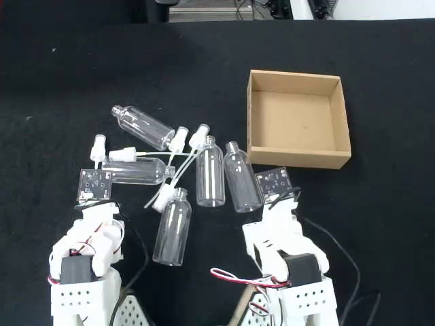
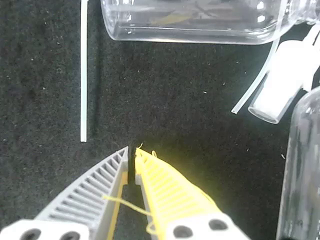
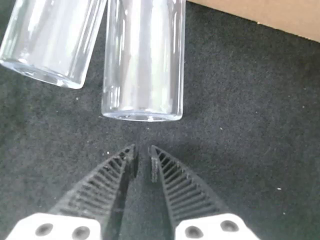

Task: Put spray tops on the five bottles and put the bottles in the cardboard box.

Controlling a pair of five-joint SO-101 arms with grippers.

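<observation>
The black bench [image 1: 380, 224] has five bottles [image 1: 210, 173] lying at about 8 o'clock from the cardboard box [image 1: 298, 157], with spray tops [image 1: 178, 139] mixed in. Both jaws are almost together, holding nothing. Open wide and grab one top by its head; the tubes [image 2: 83, 75] may be tangled.

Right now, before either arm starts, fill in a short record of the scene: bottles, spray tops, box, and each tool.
Bottles: five clear bottles, all lying on the black table, beside the box
Spray tops: white spray tops lying among them
Box: cardboard box open, no bottle inside yet
Left tool: left tool closed, holding nothing, near a loose top
Right tool: right tool closed, holding nothing, facing a bottle's base
</observation>
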